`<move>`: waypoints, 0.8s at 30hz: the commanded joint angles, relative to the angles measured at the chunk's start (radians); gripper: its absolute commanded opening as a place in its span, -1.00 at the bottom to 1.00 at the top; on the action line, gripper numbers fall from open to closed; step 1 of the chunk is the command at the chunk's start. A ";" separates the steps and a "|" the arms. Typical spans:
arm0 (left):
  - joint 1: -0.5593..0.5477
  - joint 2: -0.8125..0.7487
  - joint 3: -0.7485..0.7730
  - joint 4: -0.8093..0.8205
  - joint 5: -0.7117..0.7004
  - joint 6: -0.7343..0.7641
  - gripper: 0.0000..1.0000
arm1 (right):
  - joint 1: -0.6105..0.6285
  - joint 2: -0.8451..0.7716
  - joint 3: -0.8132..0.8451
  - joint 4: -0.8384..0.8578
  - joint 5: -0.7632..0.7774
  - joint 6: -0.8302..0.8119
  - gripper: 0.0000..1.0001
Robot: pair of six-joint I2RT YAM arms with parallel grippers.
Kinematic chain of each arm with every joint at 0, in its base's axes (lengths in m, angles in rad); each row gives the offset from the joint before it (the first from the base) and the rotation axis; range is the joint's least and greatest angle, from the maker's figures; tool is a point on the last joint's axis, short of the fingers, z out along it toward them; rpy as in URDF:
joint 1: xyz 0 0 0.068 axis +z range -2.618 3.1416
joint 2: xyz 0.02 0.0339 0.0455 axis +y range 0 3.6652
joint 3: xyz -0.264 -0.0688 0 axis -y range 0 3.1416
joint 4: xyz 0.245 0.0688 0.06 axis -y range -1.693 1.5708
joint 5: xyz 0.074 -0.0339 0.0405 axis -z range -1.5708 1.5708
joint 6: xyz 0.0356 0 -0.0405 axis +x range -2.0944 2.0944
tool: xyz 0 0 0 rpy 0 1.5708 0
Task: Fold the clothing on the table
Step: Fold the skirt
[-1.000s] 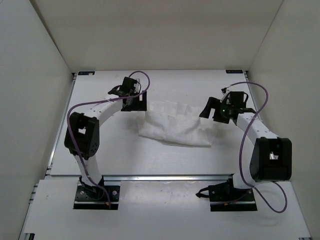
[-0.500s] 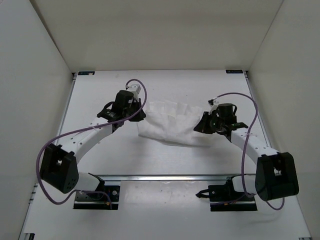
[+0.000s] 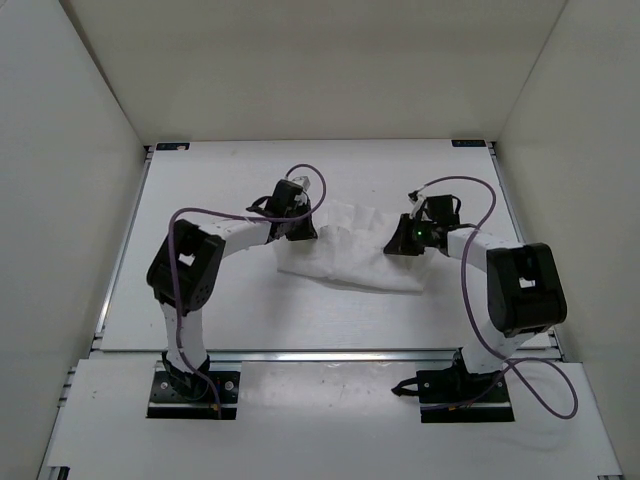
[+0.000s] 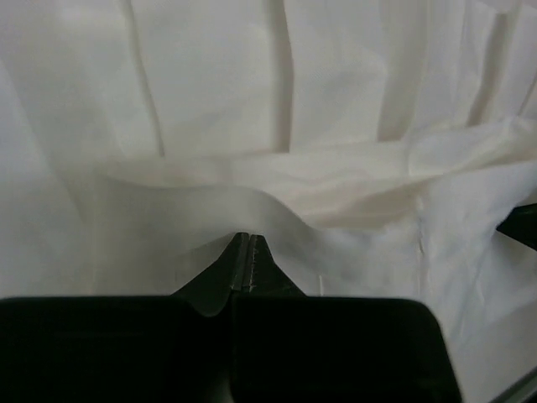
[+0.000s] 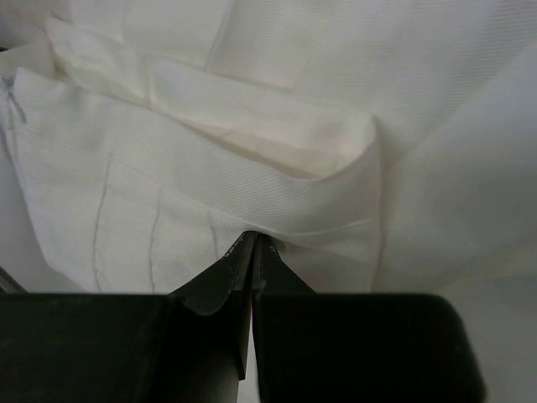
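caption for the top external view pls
Left gripper and right gripper shut on opposite ends of the wrinkled white clothing on the table.

White-linked left arm (image 3: 240, 232) and right arm (image 3: 470, 244) — black joints (image 3: 185, 272), purple cables (image 3: 200, 209)

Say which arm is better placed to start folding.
Neither alone, probably: the left tool is shut on the clothing at its far-left corner, the right tool on its right end, so both should lift together.

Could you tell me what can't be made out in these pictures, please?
Top view: the clothing's far corners, covered by the left end effector and right end effector.
Wrist views: the clothing's outline, cut off by frame edges.
Left wrist view: dark shape at the right edge, cut off.
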 commanded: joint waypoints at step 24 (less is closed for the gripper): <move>-0.007 -0.049 -0.129 -0.075 -0.151 -0.001 -1.00 | -0.135 -0.194 0.008 -0.148 0.115 -0.086 0.42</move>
